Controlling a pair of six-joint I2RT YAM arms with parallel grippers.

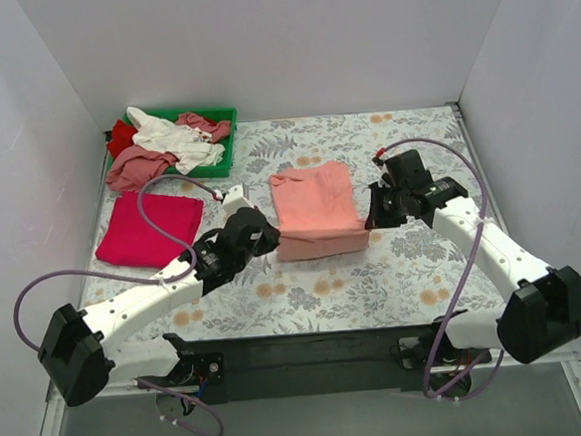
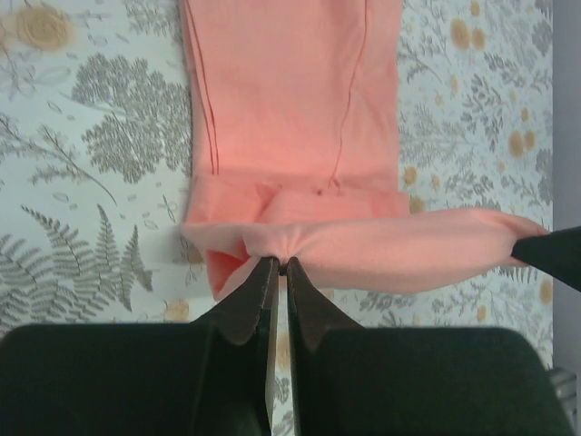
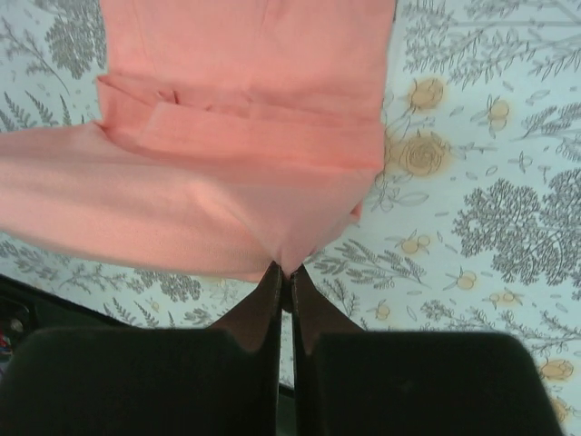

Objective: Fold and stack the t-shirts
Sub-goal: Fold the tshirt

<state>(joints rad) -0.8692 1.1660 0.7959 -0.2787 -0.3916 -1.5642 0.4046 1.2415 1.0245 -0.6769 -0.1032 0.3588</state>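
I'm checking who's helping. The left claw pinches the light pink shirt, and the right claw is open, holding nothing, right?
Not quite. The right claw is shut on the light pink shirt too, as the right wrist view shows. The left claw does pinch it.

Both arms share one build: smooth white shells along the long links and black housings at the joints. The left arm (image 1: 142, 300) has a bulky black block with rounded corners at its near end, and the right arm (image 1: 482, 240) carries the same block. A mauve cable (image 1: 141, 206) loops off the left arm; a second mauve cable (image 1: 435, 141) arcs over the right one and runs down by its base. A black rail (image 1: 311, 361) joins the two bases. The left gripper (image 2: 280, 265) has matte black fingers (image 2: 243, 307) that taper from a broad black body to thin tips; the right gripper (image 3: 283, 272) and its fingers (image 3: 257, 316) look the same.
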